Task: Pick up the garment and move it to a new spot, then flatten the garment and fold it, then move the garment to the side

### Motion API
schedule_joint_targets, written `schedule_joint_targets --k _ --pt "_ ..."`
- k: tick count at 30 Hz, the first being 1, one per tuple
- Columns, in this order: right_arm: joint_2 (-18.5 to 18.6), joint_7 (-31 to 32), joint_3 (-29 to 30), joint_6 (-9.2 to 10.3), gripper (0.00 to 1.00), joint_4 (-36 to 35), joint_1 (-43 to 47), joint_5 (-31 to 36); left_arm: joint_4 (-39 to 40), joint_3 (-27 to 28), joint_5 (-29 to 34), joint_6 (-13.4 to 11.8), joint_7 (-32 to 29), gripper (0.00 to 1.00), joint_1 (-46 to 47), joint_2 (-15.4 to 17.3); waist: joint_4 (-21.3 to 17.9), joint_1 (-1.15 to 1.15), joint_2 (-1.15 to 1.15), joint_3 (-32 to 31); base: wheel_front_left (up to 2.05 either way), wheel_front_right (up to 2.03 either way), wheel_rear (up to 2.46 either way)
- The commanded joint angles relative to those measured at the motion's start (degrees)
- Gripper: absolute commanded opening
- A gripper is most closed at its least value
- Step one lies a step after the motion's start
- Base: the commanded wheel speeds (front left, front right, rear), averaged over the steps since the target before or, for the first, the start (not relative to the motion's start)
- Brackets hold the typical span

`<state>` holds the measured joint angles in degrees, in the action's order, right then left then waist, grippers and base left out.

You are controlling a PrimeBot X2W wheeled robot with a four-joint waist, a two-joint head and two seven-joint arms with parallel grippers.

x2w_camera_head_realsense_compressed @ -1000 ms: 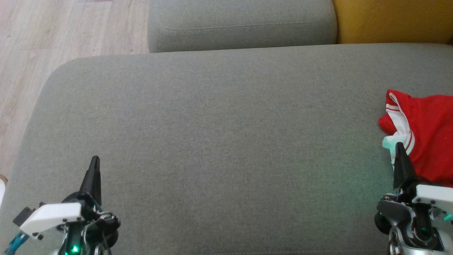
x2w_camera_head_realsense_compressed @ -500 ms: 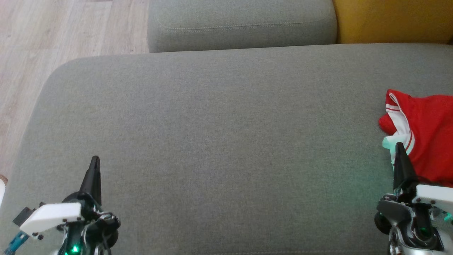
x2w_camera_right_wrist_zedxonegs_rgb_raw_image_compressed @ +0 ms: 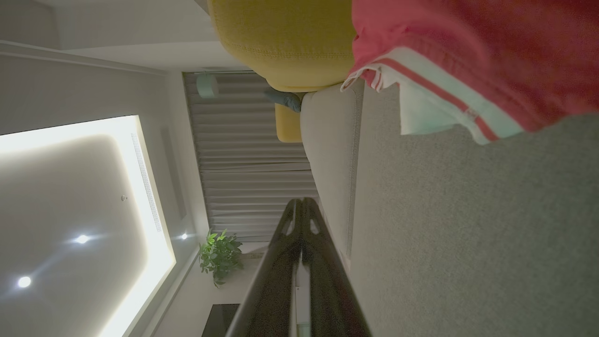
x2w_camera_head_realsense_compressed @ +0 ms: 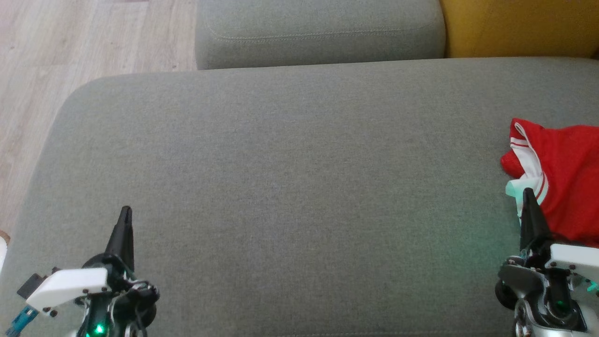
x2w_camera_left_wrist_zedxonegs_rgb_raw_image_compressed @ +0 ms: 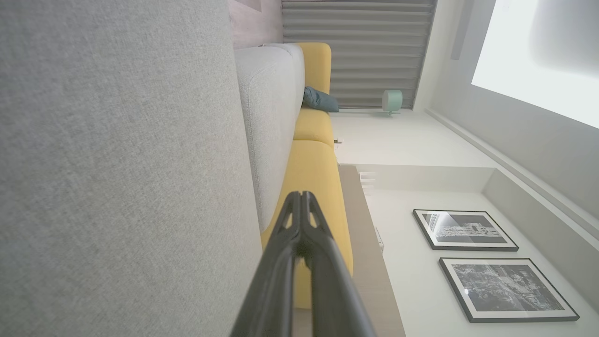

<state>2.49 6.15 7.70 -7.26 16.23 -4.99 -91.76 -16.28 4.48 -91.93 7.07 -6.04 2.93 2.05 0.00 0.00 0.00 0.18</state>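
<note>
The garment [x2w_camera_head_realsense_compressed: 564, 180] is red with white striped trim and lies crumpled at the right edge of the grey sofa seat [x2w_camera_head_realsense_compressed: 290, 187]; part of it runs out of the head view. The right wrist view has the garment [x2w_camera_right_wrist_zedxonegs_rgb_raw_image_compressed: 468, 56] at its upper right. My right gripper [x2w_camera_head_realsense_compressed: 528, 193] is shut, its tip just beside the garment's white hem, holding nothing; its closed fingers meet at a point [x2w_camera_right_wrist_zedxonegs_rgb_raw_image_compressed: 302, 202]. My left gripper [x2w_camera_head_realsense_compressed: 125, 210] is shut and empty over the seat's near left part, far from the garment, tips together [x2w_camera_left_wrist_zedxonegs_rgb_raw_image_compressed: 302, 194].
A grey back cushion [x2w_camera_head_realsense_compressed: 318, 32] and a yellow cushion [x2w_camera_head_realsense_compressed: 519, 28] stand behind the seat. Wooden floor [x2w_camera_head_realsense_compressed: 70, 51] lies past the seat's left edge. The wide middle of the seat is bare fabric.
</note>
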Motion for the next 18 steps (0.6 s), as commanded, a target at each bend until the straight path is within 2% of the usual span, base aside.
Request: schedule_joint_targets --k 1,18 --pt "0.4 0.3 -1.2 -0.23 0.0 -2.2 -1.2 -0.4 2.2 2.0 -0.3 0.4 -0.4 0.0 3.3 0.8 0.0 0.0 0.0 0.0 0.0 0.0 0.0" --pt "0.4 0.3 -1.2 -0.23 0.0 -2.2 -1.2 -0.4 2.2 2.0 -0.3 0.4 -0.4 0.0 3.3 0.8 0.0 0.0 0.0 0.0 0.0 0.0 0.0"
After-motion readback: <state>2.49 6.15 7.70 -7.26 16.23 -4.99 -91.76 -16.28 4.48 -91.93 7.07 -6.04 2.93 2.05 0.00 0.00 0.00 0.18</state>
